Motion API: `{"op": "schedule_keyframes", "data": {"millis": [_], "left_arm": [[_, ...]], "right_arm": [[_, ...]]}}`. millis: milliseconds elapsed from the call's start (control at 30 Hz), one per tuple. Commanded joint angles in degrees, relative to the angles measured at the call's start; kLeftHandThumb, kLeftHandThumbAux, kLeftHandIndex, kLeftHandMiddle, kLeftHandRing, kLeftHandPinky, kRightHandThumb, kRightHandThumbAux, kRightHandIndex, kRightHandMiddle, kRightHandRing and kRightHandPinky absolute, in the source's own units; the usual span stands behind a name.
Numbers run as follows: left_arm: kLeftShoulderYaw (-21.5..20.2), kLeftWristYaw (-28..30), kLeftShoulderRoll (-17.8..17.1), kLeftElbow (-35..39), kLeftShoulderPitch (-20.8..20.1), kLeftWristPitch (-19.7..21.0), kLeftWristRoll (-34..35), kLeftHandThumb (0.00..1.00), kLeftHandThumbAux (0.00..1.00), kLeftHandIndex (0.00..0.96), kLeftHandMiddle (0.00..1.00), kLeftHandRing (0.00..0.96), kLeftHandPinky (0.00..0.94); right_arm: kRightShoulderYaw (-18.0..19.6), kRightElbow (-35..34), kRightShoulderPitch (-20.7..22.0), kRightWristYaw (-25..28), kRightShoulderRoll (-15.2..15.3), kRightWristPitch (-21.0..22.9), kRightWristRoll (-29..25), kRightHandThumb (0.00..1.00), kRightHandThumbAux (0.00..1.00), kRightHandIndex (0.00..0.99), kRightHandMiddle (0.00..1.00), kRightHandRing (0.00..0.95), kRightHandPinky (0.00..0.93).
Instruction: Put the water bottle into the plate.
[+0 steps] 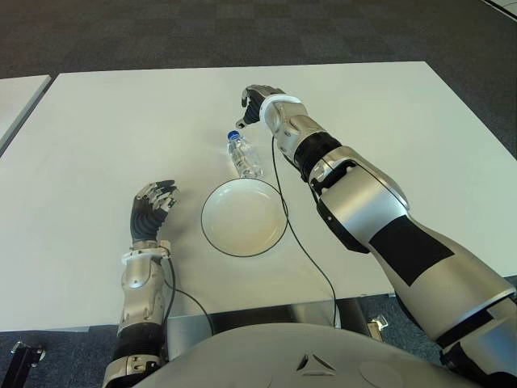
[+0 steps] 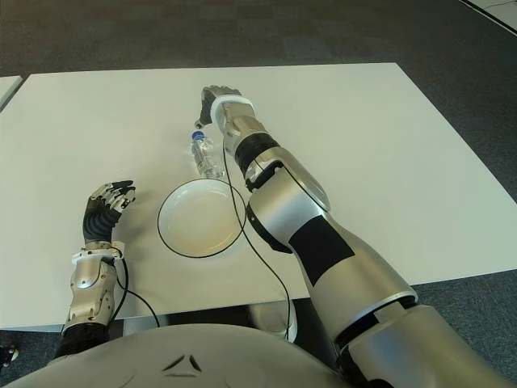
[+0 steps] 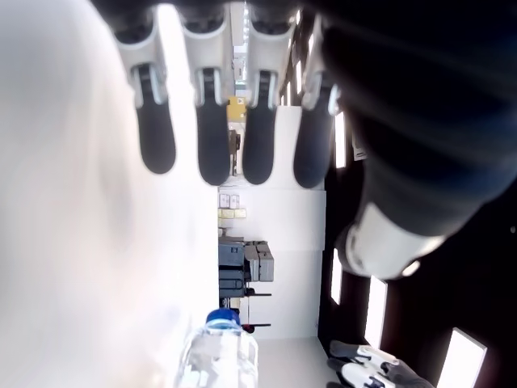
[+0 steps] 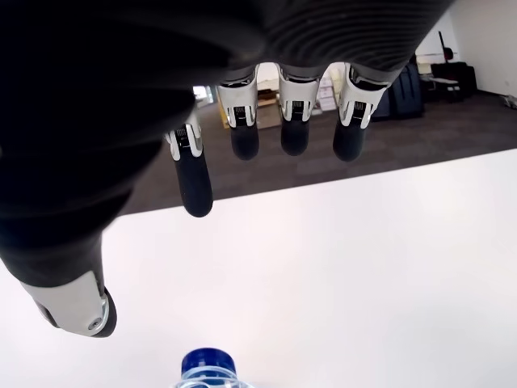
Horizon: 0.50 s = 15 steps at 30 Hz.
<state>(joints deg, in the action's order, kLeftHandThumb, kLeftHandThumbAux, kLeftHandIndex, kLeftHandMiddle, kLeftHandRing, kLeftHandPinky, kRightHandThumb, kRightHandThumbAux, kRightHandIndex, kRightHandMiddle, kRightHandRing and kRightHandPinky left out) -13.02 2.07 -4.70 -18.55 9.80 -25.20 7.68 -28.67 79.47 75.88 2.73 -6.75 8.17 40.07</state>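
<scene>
A clear water bottle (image 1: 244, 156) with a blue cap (image 4: 208, 364) lies on its side on the white table (image 1: 97, 129), its base touching the far rim of a white plate (image 1: 243, 217). My right hand (image 1: 260, 103) hovers just beyond the cap end, fingers spread and holding nothing. The right wrist view shows its fingertips (image 4: 293, 137) above bare table with the cap below the palm. My left hand (image 1: 153, 207) shows left of the plate, fingers relaxed and empty; in its wrist view the bottle (image 3: 216, 354) appears farther off.
A black cable (image 1: 300, 242) runs from my right arm across the plate's right rim to the table's near edge. A second table's corner (image 1: 18, 95) stands at the far left. Dark carpet (image 1: 242, 32) lies beyond the table's far edge.
</scene>
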Motion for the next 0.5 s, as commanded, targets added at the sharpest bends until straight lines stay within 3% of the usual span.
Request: {"op": "schedule_keyframes", "data": {"millis": [33, 500], "left_arm": [[-0.4, -0.5, 0.1, -1.7, -0.8, -0.8, -0.5, 0.694, 0.724, 0.411, 0.332, 0.342, 0.382], [-0.2, -1.0, -0.2, -3.6, -1.9, -2.8, -1.2, 0.692, 0.725, 0.410, 0.333, 0.342, 0.379]], "right_arm": [[0.2, 0.2, 1.3, -0.5, -2.5, 0.2, -0.4, 0.168, 0.627, 0.242, 0.000, 0.000, 0.000], [-0.5, 0.2, 2.3, -0.7, -2.7, 0.3, 0.3, 0.161, 0.614, 0.155, 0.000, 0.000, 0.000]]}}
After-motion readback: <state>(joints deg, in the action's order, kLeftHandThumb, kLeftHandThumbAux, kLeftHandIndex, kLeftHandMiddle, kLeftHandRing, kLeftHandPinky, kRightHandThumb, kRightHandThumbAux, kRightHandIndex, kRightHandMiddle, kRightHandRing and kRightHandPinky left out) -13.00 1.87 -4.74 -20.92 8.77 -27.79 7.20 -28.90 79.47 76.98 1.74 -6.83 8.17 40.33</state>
